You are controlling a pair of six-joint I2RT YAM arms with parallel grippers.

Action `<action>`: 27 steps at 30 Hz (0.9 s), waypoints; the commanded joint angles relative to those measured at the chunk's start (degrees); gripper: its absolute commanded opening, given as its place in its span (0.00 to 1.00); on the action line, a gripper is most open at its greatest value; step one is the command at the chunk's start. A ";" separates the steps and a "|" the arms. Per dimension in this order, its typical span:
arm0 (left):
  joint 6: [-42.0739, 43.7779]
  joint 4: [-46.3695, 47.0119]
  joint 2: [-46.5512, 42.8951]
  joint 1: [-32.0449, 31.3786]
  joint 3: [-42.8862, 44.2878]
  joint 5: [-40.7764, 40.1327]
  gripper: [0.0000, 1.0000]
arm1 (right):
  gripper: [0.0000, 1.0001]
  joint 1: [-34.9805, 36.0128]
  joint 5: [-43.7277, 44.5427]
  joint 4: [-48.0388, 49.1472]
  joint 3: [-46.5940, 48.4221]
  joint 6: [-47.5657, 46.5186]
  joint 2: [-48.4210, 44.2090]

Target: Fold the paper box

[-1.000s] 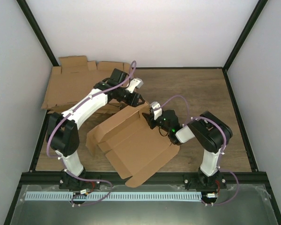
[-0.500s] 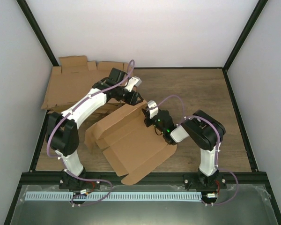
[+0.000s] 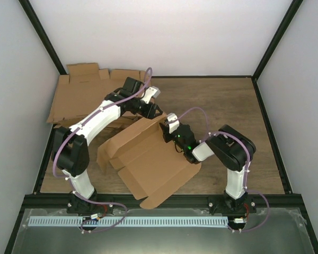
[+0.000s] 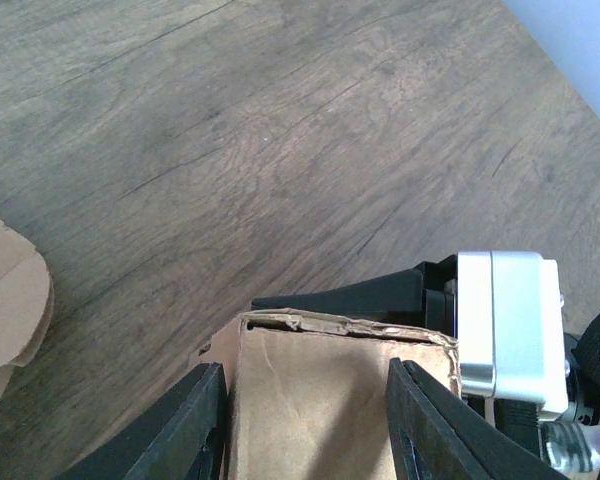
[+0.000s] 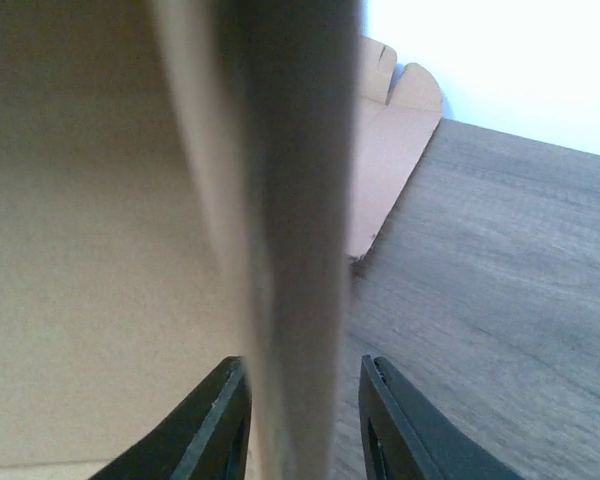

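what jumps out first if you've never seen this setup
The big brown box, flaps splayed, sprawls across the middle of the table. Both arms meet at its raised far corner: the left end effector is open around a flap, and the right end effector sits astride a cardboard edge. A pile of flat blanks lies at the back left.

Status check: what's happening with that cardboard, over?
Right tool astride paper box edge. Left tool astride its raised flap, grip unclear. Box mostly flat. Blank stack back-left.
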 commanded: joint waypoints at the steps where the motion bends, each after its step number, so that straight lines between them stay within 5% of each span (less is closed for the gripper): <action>1: 0.86 -4.75 0.53 -0.84 -2.33 1.19 0.46 | 0.33 0.29 1.78 1.16 2.37 -0.65 -2.73; 7: 0.94 -5.08 0.13 -0.84 -2.25 2.56 0.46 | 0.47 0.22 -0.02 5.28 -0.73 1.19 -3.30; 14: 1.30 -6.00 0.56 -0.67 -1.48 6.33 0.46 | 0.41 0.20 -1.80 7.60 -1.74 -0.92 -3.30; 20: 2.18 -8.33 1.70 -0.58 -0.94 11.34 0.46 | 0.03 0.21 0.51 8.05 -2.44 -0.32 -3.47; 27: 2.09 -8.98 1.55 -0.57 -0.65 12.70 0.47 | 0.01 0.20 2.81 3.46 -4.19 -0.85 -7.59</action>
